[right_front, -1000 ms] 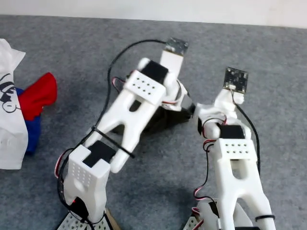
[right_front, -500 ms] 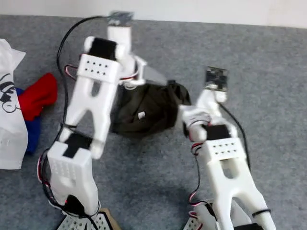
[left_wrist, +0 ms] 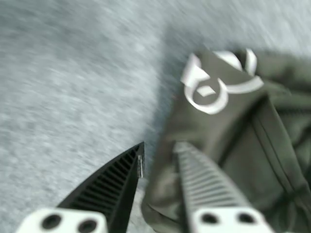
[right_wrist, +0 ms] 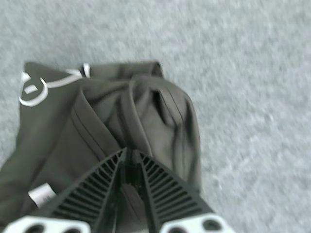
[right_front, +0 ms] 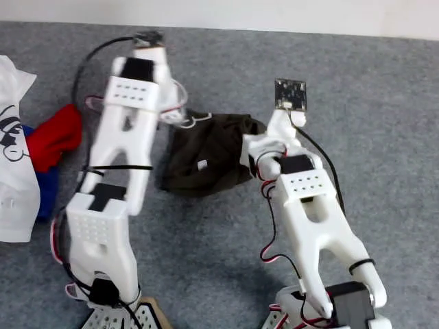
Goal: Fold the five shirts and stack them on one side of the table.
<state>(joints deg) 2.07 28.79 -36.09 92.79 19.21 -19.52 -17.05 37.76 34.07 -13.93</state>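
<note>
Observed right gripper (right_wrist: 127, 153) clamped onto crumpled dark olive fabric shirt (right_front: 209, 154). Observed left gripper (left_wrist: 160, 145) parted narrowly at same shirt's printed edge.

A grey, felt-like covering spreads over the whole table (right_front: 384, 103), evenly lit. Beyond its far edge runs a plain, pale strip of wall (right_front: 274, 14).

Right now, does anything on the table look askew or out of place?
Yes. The dark shirt lies crumpled in a lopsided heap, not flat, with the right gripper pinching a fold. Off to the side, the red shirt and blue shirt are bunched against the white shirt, not neatly stacked.
</note>
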